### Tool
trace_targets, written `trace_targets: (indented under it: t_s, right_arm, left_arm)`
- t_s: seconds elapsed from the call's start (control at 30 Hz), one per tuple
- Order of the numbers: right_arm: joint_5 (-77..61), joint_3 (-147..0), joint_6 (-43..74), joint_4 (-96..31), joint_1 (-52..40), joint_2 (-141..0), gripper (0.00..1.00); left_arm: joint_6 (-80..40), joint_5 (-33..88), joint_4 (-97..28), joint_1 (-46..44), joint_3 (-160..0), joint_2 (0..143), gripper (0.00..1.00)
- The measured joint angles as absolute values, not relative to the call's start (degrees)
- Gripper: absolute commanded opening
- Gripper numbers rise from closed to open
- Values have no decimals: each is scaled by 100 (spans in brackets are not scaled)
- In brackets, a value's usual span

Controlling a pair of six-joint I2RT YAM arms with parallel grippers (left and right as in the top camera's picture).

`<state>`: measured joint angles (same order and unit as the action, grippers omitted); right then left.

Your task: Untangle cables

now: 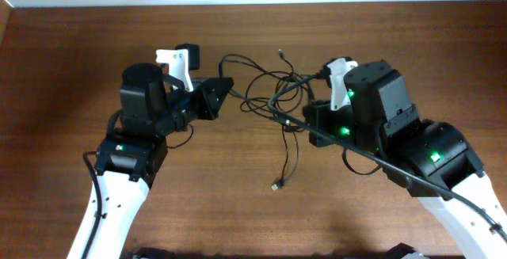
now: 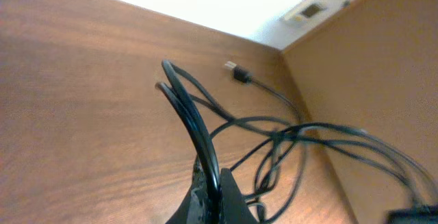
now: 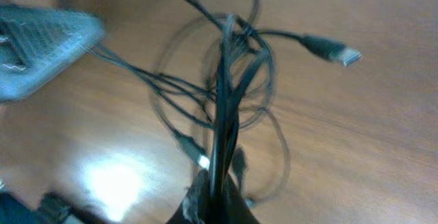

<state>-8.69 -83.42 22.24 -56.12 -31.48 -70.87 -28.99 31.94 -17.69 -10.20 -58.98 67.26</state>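
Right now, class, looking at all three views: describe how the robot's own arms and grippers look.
Both arms have glossy white lower links and boxy black upper housings with small green lights. A white bracket sits at each wrist. The left gripper and right gripper are dark, tapering wedges. Thick black cables run alongside the arms.

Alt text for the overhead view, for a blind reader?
Two robot arms hold a tangle of thin black cables between them over a wooden table. The left gripper and right gripper are each shut on the cables; several plug ends trail free.
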Motion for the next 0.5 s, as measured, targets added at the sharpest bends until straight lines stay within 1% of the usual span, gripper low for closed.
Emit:
trace_targets:
  t_s: [0.03, 0.07, 0.1, 0.13, 0.17, 0.2, 0.23, 0.27, 0.33, 0.4, 0.43, 0.5]
  right_arm:
    - [-1463, -8335, 1925, -5094, -3148, -7094, 4]
    - [-1846, -8346, 1747, -4899, -3148, -7098, 4]
    - [-2143, -8333, 1621, -4482, -3148, -7109, 4]
    - [-2296, -8333, 1557, -4390, -3148, -7109, 4]
    - [-2397, -8333, 1505, -4372, -3148, -7109, 4]
    - [-2464, -8337, 1472, -4464, -3148, -7109, 4]
    - [-2502, -8337, 1461, -4584, -3148, -7109, 4]
    - [-2517, -8344, 1450, -4759, -3148, -7109, 4]
    - [-2539, -8344, 1452, -4847, -3148, -7109, 4]
    - [-2561, -8344, 1452, -4831, -3148, -7109, 4]
    - [-2565, -8346, 1446, -4775, -3148, -7109, 4]
    - [-2565, -8346, 1343, -4611, -3148, -7109, 4]
  left_arm:
    - [-2939, 3013, -1988, -1020, -5898, 6726, 0]
    - [-2961, 2910, -2200, -1020, -5898, 6718, 1]
    - [-2963, 2963, -2423, -1020, -5905, 6713, 27]
    - [-2939, 3138, -2471, -1020, -5902, 6707, 53]
    - [-2849, 3291, -2473, -1020, -5902, 6696, 67]
    - [-2552, 3417, -2471, -1020, -5902, 6696, 76]
    - [-2257, 3503, -2484, -1020, -5902, 6630, 93]
    - [-2099, 3503, -2497, -1009, -5902, 6506, 99]
    - [-1933, 3472, -2519, -961, -5900, 5929, 99]
    - [-1898, 3332, -3277, -961, -5918, 5236, 99]
    - [-2051, 2847, -3881, -961, -5922, 4969, 99]
    - [-2563, 2377, -4366, -956, -5913, 4637, 99]
